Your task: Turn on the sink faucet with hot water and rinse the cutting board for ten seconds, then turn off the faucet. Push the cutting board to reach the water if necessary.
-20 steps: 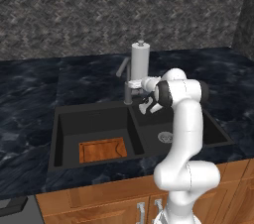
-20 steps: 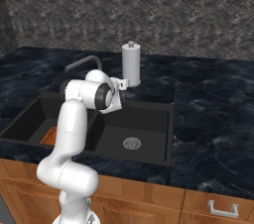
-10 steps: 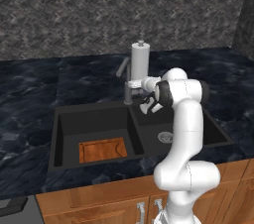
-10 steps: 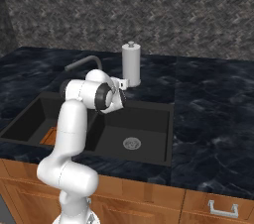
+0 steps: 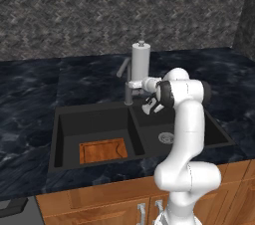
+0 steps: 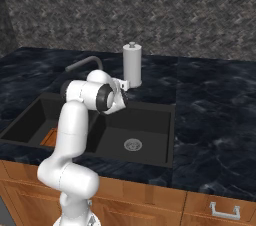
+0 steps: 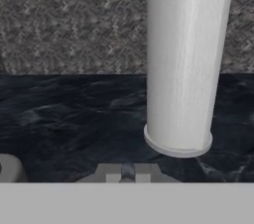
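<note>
Only my arm has shifted slightly since the earlier frames | my gripper (image 5: 135,85) hangs nearly closed, empty, beside slim dark grey faucet (image 5: 127,77) | reddish-brown wooden cutting board (image 5: 103,150) lies dry in left basin of black sink (image 5: 94,164) | step: faucet-on; next: nudge lever toward hot.

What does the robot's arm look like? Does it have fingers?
The arm is smooth, shiny white, made of fat rounded tube pieces with dark bands at the joints. It grows from a bulgy white base. Its hand is small, white and grey, with two little dark fingers instead of five. No cables or markings show.
</note>
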Motion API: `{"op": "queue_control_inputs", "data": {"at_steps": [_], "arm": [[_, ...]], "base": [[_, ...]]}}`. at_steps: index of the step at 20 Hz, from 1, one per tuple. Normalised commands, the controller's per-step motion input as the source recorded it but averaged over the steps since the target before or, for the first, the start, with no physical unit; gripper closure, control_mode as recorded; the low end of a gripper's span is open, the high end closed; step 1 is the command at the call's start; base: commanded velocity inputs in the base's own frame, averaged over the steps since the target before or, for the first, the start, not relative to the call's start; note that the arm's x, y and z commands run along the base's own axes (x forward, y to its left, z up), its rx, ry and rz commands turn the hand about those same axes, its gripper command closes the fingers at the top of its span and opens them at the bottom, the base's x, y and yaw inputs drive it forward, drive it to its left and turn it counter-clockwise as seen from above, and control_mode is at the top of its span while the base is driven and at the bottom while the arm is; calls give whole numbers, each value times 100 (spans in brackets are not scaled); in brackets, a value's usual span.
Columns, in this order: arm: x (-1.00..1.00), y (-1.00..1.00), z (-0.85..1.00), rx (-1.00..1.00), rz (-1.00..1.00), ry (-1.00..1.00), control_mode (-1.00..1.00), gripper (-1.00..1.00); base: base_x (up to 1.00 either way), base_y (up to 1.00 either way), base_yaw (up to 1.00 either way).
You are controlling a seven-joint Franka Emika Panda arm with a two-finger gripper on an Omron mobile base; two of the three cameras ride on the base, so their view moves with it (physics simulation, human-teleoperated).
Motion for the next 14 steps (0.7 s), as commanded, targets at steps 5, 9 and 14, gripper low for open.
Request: {"op": "queue_control_inputs", "data": {"at_steps": [5, 9, 14], "arm": [[-1, 0, -52, 0, 0, 12, -100, 100], [0, 0, -37, 0, 0, 6, -100, 100], [0, -1, -18, 0, 0, 0, -100, 100]], "base": [[0, 0, 0], [0, 0, 0], [0, 0, 0]]}}
